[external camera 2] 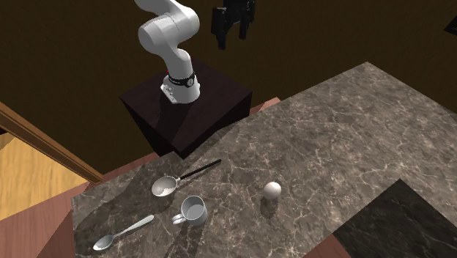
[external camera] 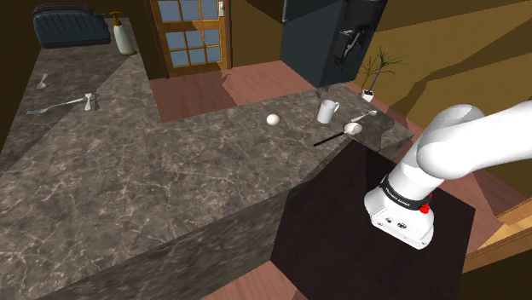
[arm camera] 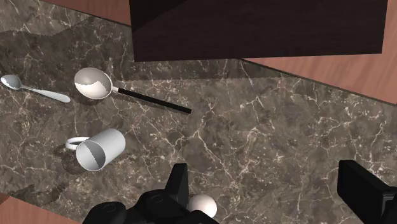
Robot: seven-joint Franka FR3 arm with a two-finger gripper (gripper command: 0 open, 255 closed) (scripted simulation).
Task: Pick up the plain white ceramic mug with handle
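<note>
Three views logged, one moment.

Shoulder view: the white mug (external camera: 327,111) stands upright on the dark marble counter (external camera: 170,170), close to the end nearest the stand (external camera: 358,213). Its handle points to 3 o'clock. A spoon (external camera: 365,114) lies at 3 o'clock of it, a ladle (external camera: 351,129) at 4 o'clock and a white ball (external camera: 273,120) at 9 o'clock, well apart from it. Nothing touches the mug.

Second exterior view: the gripper (external camera 2: 233,37) hangs high over the stand (external camera 2: 190,110), at 1 o'clock of the mug (external camera 2: 192,210) and well apart from it. Its fingers are spread and carry nothing. I read the height as clearance for lining up before any descent. From the mug, the ladle (external camera 2: 165,186) sits at 11 o'clock, the spoon (external camera 2: 121,233) at 8 o'clock and the ball (external camera 2: 272,190) at 3 o'clock.

Wrist view: the fingers (arm camera: 179,184) stand wide apart with the white ball between them. The mug (arm camera: 100,149) lies outside that gap, beyond the nearer finger, with its mouth open toward the camera. The ball (arm camera: 203,205) sits just beside that same finger.

Judgement: this is the approach stage, with no grasp begun. The wide opening suits a grip across the mug's wall. I must shift sideways toward the mug, clear of the ladle (arm camera: 93,84) and its black handle.
</note>
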